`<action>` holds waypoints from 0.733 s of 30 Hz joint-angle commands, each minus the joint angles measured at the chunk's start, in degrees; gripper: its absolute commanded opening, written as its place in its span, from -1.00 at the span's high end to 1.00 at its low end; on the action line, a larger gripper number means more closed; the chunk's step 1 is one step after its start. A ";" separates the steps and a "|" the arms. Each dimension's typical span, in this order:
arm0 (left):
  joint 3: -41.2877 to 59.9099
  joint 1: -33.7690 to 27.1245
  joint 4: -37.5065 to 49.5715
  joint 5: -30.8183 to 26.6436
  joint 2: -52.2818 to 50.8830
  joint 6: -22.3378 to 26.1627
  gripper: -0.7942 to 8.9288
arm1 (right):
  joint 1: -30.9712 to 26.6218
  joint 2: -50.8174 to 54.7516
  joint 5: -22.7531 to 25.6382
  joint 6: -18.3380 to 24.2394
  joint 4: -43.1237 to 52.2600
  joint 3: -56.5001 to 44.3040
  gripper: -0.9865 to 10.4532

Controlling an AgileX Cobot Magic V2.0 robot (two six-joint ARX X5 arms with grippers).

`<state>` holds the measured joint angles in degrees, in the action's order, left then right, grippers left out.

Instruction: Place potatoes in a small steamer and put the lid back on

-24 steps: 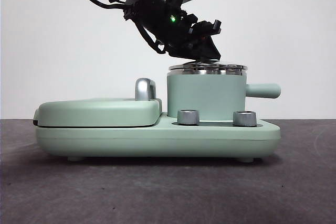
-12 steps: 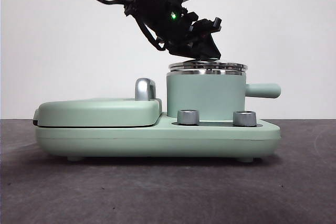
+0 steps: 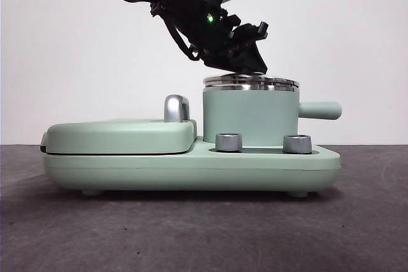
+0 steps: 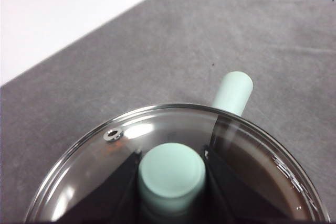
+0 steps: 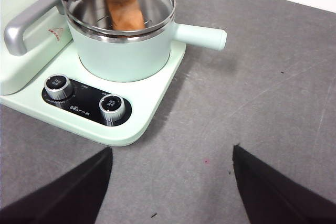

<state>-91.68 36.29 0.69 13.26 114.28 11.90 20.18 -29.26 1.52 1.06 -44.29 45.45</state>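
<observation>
The mint-green small steamer [image 3: 250,116] stands on the right half of the appliance base, its stubby handle [image 3: 320,110] pointing right. The glass lid [image 3: 251,81] lies level at the pot's steel rim; I cannot tell whether it is fully seated. My left gripper [image 3: 245,62] comes down from the upper left, shut on the lid's green knob [image 4: 171,171]. Through the glass, the orange-brown potato [image 5: 126,11] lies inside the steamer [image 5: 126,51]. My right gripper [image 5: 171,149] hangs open over bare table in front of the appliance, holding nothing.
The flat green grill cover [image 3: 121,136] with its chrome handle [image 3: 175,107] fills the base's left half. Two steel dials [image 5: 58,86] [image 5: 111,106] sit on the control strip below the pot. Grey table [image 5: 262,98] stretches to the right of the appliance.
The left arm's upper part has risen a little while the gripper stays on the knob. The lid's rim has shifted very slightly left. The right arm shows no movement.
</observation>
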 commanded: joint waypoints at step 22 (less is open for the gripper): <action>-1.46 0.59 1.99 -0.11 1.27 0.70 0.81 | 0.26 -0.24 0.04 -0.66 0.57 0.22 0.21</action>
<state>-91.68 36.29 1.08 13.23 114.28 12.43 20.18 -29.26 1.52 1.06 -44.29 45.45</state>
